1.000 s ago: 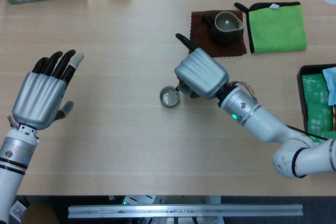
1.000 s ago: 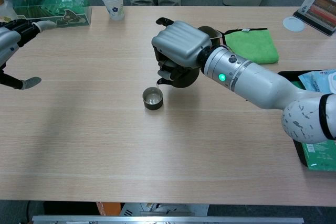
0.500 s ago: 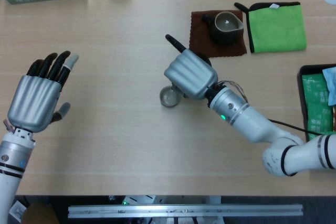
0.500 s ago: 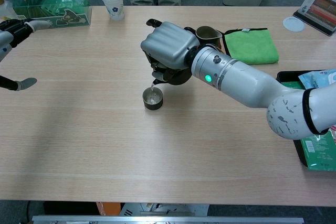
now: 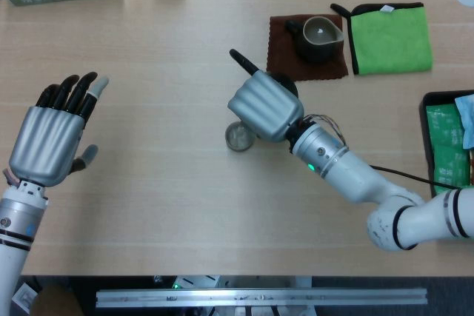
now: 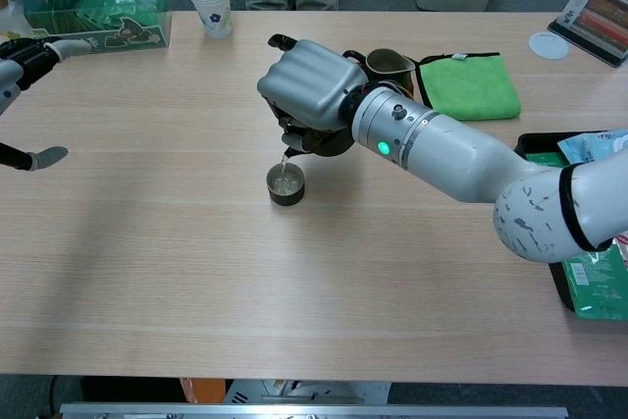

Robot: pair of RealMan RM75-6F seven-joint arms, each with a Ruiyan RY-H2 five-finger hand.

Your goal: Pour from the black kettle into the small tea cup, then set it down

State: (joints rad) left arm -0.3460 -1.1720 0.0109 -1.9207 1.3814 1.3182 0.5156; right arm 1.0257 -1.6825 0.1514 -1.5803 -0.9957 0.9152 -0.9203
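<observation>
Robot hand [image 6: 306,93] around black kettle [image 6: 322,143]

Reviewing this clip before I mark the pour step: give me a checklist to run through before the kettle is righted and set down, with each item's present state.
1. Right hand grips the black kettle: ok, fingers wrapped around it.
2. Spout over the small tea cup: ok, a thin stream falls into the cup in the chest view.
3. Cup upright on the table: ok.
4. Fill level in cup: cannot tell; liquid glints inside, depth unclear.
5. Left hand away from the pour: ok, open near the table's left edge.
6. Set-down spot: cannot tell; a brown mat already holds a dark pitcher.
</observation>
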